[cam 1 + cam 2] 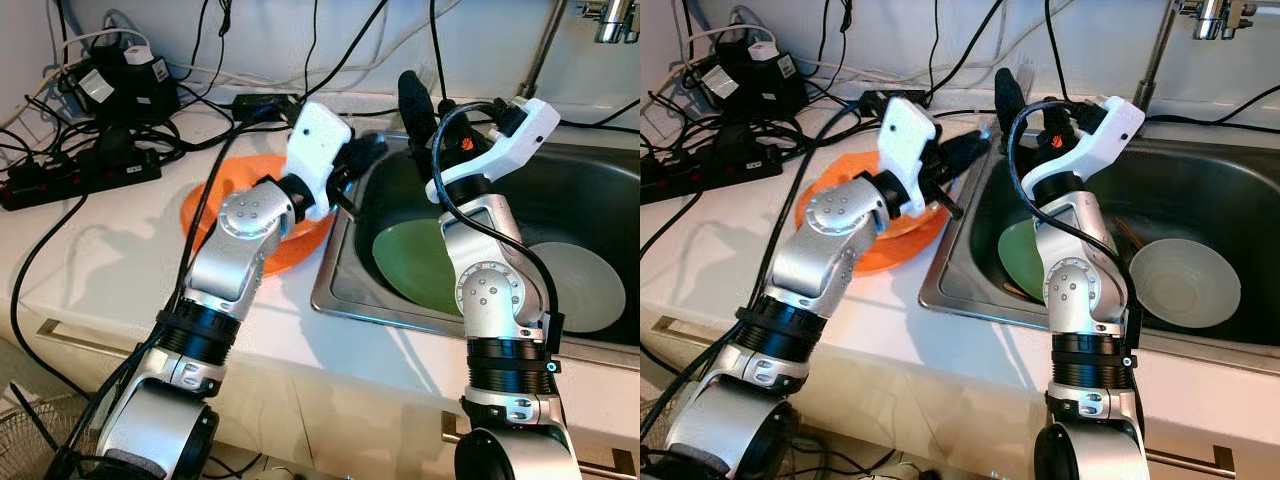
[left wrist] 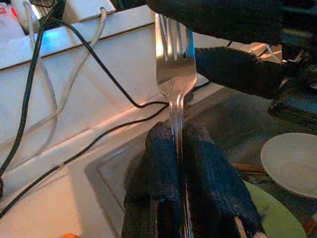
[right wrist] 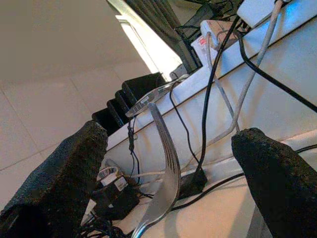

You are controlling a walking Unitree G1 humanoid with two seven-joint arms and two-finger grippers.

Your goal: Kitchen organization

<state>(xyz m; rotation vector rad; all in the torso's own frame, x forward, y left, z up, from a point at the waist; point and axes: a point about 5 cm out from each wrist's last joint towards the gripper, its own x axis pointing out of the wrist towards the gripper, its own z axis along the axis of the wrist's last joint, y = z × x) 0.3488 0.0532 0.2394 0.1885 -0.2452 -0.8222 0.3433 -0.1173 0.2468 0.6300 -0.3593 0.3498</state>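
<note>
Left gripper point(image 2: 178, 148) jaws closed on fork point(image 2: 174, 74) handle, tines raised over sink point(image 1: 345, 285) edge. Right gripper point(image 3: 168, 163) jaws wide open around tines, empty. Fork: light, stiff, slippery steel; grip flat neck below tines.

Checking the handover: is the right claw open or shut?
Open. The right claw has its fingers spread on either side of the fork, not touching it.

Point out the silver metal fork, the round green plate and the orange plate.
Silver metal fork point(image 2: 174, 79): left wrist view, neck below the tines.
Round green plate point(image 1: 410, 262): left eye view, bare face, in the sink.
Orange plate point(image 1: 880, 252): right eye view, near rim, on the counter.
</note>
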